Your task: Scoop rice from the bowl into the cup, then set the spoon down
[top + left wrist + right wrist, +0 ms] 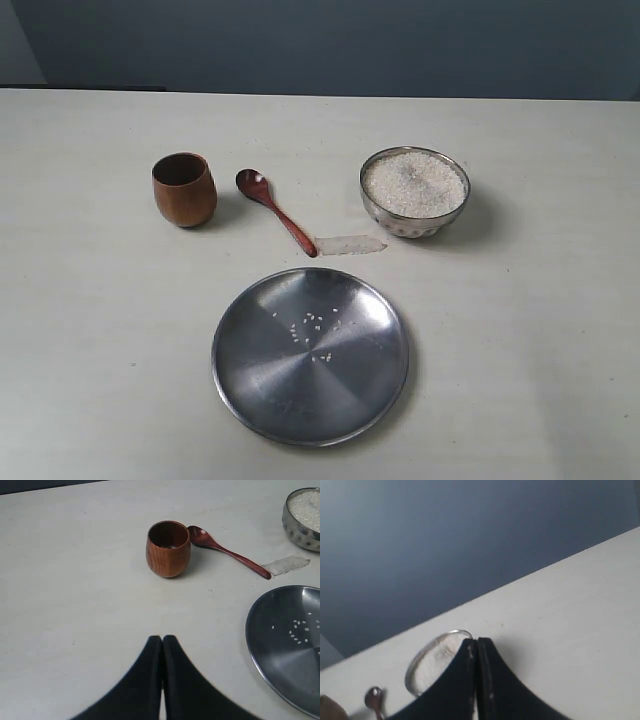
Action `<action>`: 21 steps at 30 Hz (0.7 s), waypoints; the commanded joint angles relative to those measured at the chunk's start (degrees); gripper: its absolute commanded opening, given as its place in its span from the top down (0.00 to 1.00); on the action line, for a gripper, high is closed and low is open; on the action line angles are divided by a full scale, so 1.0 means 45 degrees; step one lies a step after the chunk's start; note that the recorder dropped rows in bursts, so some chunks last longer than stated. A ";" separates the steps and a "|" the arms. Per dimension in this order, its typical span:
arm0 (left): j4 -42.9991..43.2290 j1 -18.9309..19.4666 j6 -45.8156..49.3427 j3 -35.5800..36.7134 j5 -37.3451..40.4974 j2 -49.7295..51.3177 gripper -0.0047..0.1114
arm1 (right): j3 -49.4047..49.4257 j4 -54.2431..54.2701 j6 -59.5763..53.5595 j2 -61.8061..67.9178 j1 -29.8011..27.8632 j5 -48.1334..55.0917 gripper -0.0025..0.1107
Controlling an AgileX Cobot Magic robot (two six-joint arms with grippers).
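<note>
Our left gripper (162, 640) was clenched shut on nothing, above the bare table (75, 605) near the plate (260, 400). Our right gripper (477, 642) was clenched and empty too. Beyond the plate lay the spoon (275, 208), its handle tip nearest the plate. The cup (184, 190) stood beyond the plate's left side. The bowl (415, 225), heaped with rice (414, 185), stood beyond its right. Stray grains (310, 325) dotted the plate.

You've got a brown cup (184, 190), dark inside, a reddish-brown spoon (276, 211), white rice (414, 185), a steel bowl (412, 224) with a patterned side, and a grey plate (258, 372) on your off-white table (540, 330).
</note>
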 commanded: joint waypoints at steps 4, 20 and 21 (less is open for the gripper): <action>-0.0007 -0.0083 0.0017 -0.0079 0.0001 0.0026 0.96 | -0.0094 0.1441 0.0006 -0.0051 0.0056 -0.0862 0.97; 0.0020 -0.0083 0.0017 -0.0079 0.0001 0.0026 0.96 | -0.2465 -0.1164 -0.0372 -0.0051 0.0056 0.0707 0.98; 0.0020 -0.0083 0.0017 -0.0079 0.0001 0.0026 0.96 | -0.2766 -0.1572 -0.0641 -0.0051 0.0056 0.0865 0.98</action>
